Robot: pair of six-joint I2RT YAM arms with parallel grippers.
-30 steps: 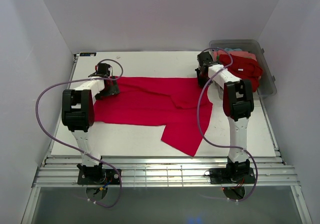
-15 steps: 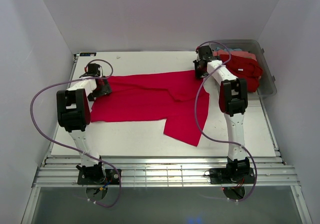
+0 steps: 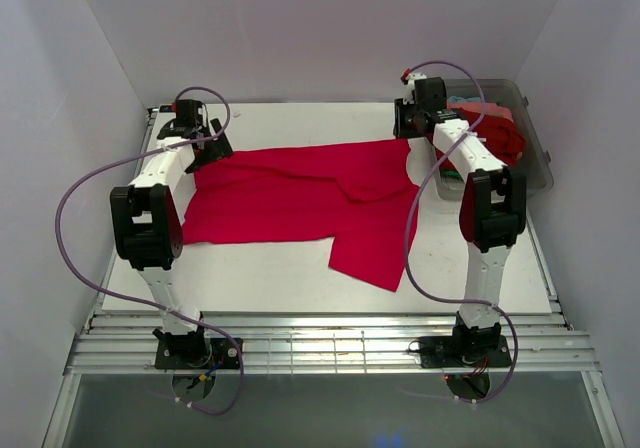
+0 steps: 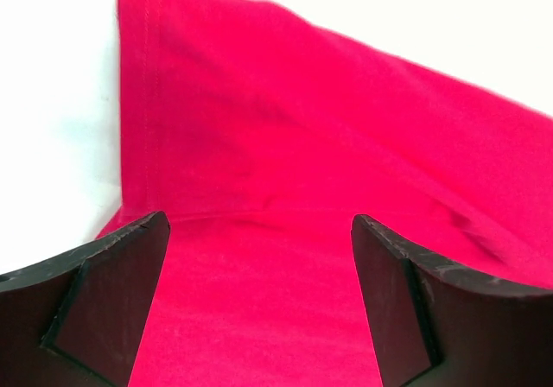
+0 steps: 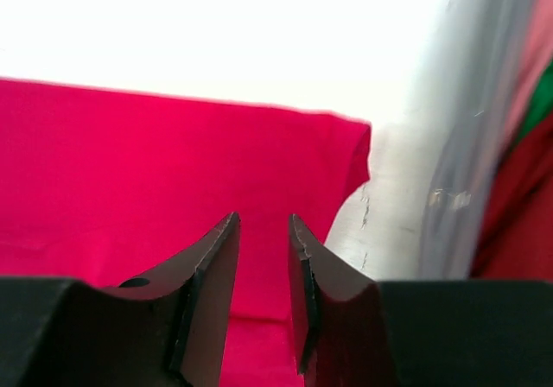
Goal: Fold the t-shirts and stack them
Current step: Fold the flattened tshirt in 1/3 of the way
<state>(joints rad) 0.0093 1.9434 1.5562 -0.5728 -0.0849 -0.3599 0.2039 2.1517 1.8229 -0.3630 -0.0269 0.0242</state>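
While left gripper [image 4: 259, 223] gapes wide and right gripper [image 5: 263, 223] barely parts, both empty, smooth the crimson t-shirt [image 3: 300, 193] beneath before folding.

Matt crimson cloth t-shirt [image 3: 290, 193] on a smooth white table [image 3: 260, 268]

left gripper [image 3: 208, 151]: moved out to the far-left corner of the red t-shirt [image 3: 290, 193] | right gripper [image 3: 404, 133]: moved to its far-right corner, jaws parting (only slightly) | red t-shirt: pulled farther back, spread flatter
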